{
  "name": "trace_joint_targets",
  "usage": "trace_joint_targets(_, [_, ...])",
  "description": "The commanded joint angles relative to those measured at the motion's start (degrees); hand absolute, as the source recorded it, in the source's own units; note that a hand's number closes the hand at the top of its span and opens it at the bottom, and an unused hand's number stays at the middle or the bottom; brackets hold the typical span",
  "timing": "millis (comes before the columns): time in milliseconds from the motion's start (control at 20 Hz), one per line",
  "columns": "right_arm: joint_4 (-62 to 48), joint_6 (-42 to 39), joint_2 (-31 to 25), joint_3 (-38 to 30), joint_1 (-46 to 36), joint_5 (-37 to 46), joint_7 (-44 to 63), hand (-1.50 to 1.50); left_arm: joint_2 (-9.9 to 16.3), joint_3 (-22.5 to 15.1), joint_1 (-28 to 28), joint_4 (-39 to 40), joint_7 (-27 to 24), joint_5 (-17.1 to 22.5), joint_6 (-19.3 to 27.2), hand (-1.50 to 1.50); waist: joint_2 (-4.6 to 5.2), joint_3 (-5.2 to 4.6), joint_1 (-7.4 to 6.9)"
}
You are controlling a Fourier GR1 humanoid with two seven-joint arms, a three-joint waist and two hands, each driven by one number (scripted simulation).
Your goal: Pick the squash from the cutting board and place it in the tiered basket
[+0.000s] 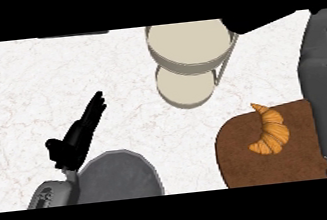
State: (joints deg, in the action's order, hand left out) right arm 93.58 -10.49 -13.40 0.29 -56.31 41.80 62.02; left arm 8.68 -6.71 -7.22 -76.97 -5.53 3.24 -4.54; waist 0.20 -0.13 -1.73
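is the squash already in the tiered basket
No: the squash lies on the brown cutting board, apart from the tiered basket, whose trays show nothing orange in them.

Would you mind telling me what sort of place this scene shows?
Most likely a kitchen counter: a white marble-look counter top holds a brown cutting board with food on it and a two-level tiered basket.

The worktop (58,72) under the matt black left hand (77,136) looks like smooth white marble with faint veins. Well right of the hand, the brown cutting board (238,159) looks matt and woody.
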Motion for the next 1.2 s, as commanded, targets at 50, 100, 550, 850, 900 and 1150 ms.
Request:
trace_joint_targets(50, [-15.1,1.6,4.1,-1.2,-7.6,1.0,2.1,1.50,1.3,1.0,0.7,-1.4,0.3,0.5,-1.2,0.00,0.00,0.08,0.21])
trace_joint_targets(100, [-20.9,4.1,4.0,-2.1,-10.1,1.8,-1.5,1.50,-1.7,-0.9,-2.4,-2.4,4.5,-0.8,1.8,0.00,0.22,0.10,-0.18])
trace_joint_targets(550, [-39.3,16.8,12.4,-3.4,-17.2,5.1,-7.6,1.50,-0.1,1.5,0.5,1.6,-1.0,0.1,-1.5,0.00,0.16,0.08,0.30])
trace_joint_targets(850, [-48.8,22.2,12.1,-9.8,-20.1,0.3,-14.7,1.50,-1.7,-0.2,1.8,-2.0,-0.4,-1.8,0.3,0.00,0.17,0.11,0.20])
trace_joint_targets(900, [-51.5,24.7,12.6,-11.1,-20.9,-0.4,-16.8,1.50,-2.1,-0.3,0.1,-0.9,0.0,-2.0,0.6,0.00,0.41,0.10,-0.13])
trace_joint_targets(1150, [-50.7,24.6,13.4,-17.1,-21.3,-9.4,-7.1,1.50,-1.3,1.4,-1.5,-0.2,1.8,-0.6,-0.3,0.00,0.05,0.13,0.75])
